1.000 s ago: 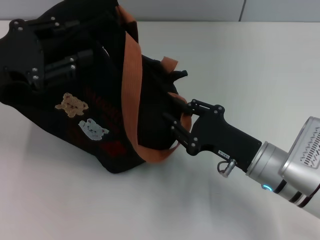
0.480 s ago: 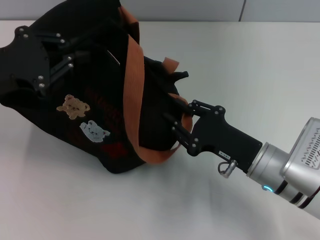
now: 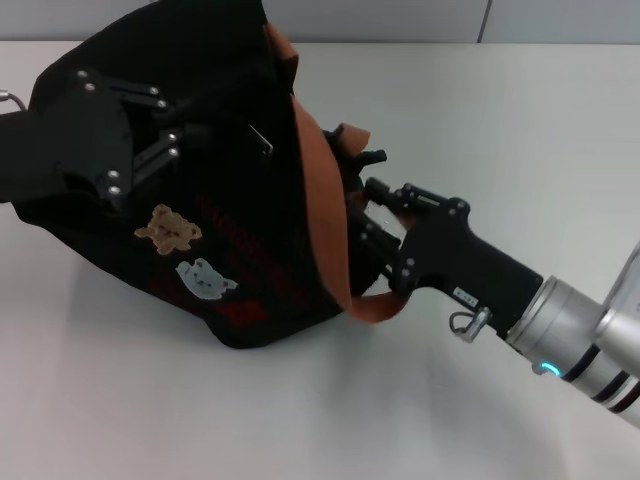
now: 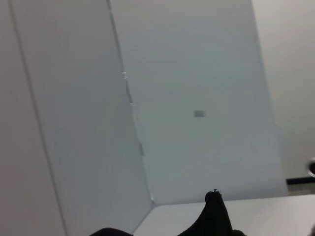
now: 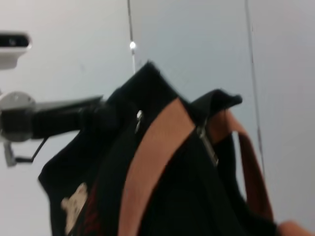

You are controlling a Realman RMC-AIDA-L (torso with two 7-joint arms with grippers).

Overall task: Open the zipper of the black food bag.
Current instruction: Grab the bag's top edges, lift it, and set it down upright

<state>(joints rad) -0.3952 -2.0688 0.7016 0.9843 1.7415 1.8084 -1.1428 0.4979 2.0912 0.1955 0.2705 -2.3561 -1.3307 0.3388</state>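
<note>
Two grippers at work. Your right gripper (image 3: pixel 372 222), centre of frame, sits against the bag's end by the orange strap (image 3: pixel 318 200); fingers apart, grip unclear. Left gripper (image 3: pixel 150 120), upper left, presses the black food bag (image 3: pixel 230 250); grip also unclear. Zipper (image 5: pixel 209 147) shut. Risk: bag tips over if you pull unevenly.

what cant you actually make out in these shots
- Head view: the right tool tips show set apart beside the orange-brown strap, but its grip is unclear.
- Head view: the left tool blends into the boxy black fabric food bag.
- Right wrist view: blur hides how far the zipper is open.
</note>
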